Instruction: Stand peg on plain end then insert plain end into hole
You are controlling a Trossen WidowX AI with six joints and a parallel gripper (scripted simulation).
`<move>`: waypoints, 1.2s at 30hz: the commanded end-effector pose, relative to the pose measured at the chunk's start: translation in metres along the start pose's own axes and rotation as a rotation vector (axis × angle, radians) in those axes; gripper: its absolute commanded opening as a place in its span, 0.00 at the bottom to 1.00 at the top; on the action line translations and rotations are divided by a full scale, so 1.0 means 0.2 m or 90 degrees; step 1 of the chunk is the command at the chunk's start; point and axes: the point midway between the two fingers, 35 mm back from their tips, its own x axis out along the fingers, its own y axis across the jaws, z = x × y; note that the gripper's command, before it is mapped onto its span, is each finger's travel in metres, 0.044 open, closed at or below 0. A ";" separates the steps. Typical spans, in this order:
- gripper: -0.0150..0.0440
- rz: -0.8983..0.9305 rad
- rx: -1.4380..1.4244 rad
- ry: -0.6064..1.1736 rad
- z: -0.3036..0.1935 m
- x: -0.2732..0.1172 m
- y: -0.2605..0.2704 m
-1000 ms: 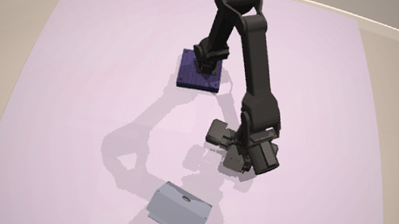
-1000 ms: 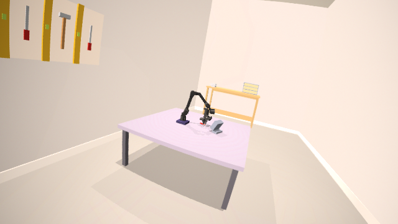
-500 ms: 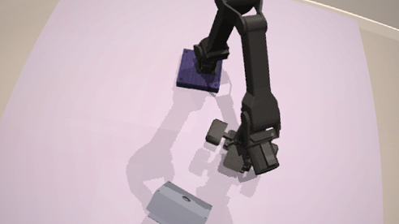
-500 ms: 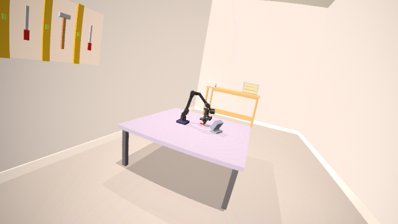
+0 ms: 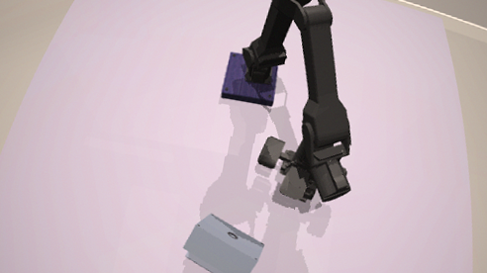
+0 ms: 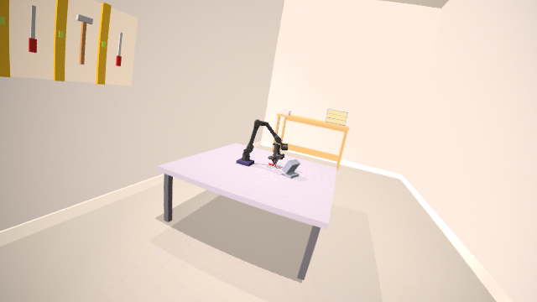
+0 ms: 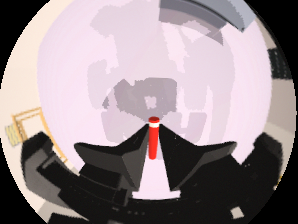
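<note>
Peg [image 6: 272,164] [image 7: 153,142]: one, red, slim and round, with a white band [image 7: 154,125] close to one end; it appears to lie along the worktop, between the claw's fingers; hidden by the claw from above
Claw [image 5: 285,169] [image 6: 274,164] [image 7: 154,126]: black, two fingers, drawn nearly together and closed on the peg near its banded end; pointing down, low over the worktop
Arm [image 5: 326,66] [image 6: 252,134]: one, black, rising from its base, bent over at the top and reaching down to the peg
Base plate [image 5: 235,60] [image 6: 239,161]: dark blue-violet, square, flat on the worktop under the arm's foot
Sloped panel [image 5: 223,253] [image 6: 291,168] [image 7: 212,10]: blue-grey, standing on the worktop apart from the claw, on the side away from the base plate
Hole [image 5: 232,235]: one, dark-rimmed, in the panel's face, with the peg outside it
Worktop [image 5: 132,87] [image 6: 252,184] [image 7: 65,75]: pale pink-lilac, carrying arm, peg and panel, on dark legs
Shadows: grey, spread over the worktop around the claw and panel
Side bench [image 6: 312,122] [image 7: 27,112]: orange-yellow frame by the far wall
Tool board [image 6: 127,54]: on the wall, with a hammer [image 6: 82,42] between upright yellow bars [image 6: 59,42] [image 6: 103,46], wooden handle hanging down
</note>
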 end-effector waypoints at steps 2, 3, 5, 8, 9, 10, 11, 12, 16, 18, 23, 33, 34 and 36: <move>0.34 -0.002 0.003 -0.027 -0.01 -0.01 0.00; 0.34 -0.002 0.003 -0.032 -0.02 -0.01 0.00; 0.34 -0.002 0.003 -0.043 -0.02 -0.02 0.00; 0.34 -0.002 0.003 -0.059 -0.02 -0.03 0.00; 0.34 -0.002 0.003 -0.065 -0.03 -0.03 0.00; 0.34 -0.002 0.003 -0.070 -0.03 -0.03 0.00; 0.34 -0.002 0.003 -0.076 -0.03 -0.04 0.00; 0.34 -0.002 0.003 -0.081 -0.03 -0.04 0.00; 0.34 -0.002 0.003 -0.103 -0.04 -0.05 0.00; 0.34 -0.002 0.003 -0.114 -0.05 -0.06 0.00; 0.34 -0.002 0.002 -0.141 -0.06 -0.07 0.00; 0.34 -0.002 0.002 -0.196 -0.08 -0.09 0.00; 0.34 -0.002 0.002 -0.201 -0.08 -0.09 0.00; 0.34 -0.002 0.002 -0.212 -0.09 -0.10 0.00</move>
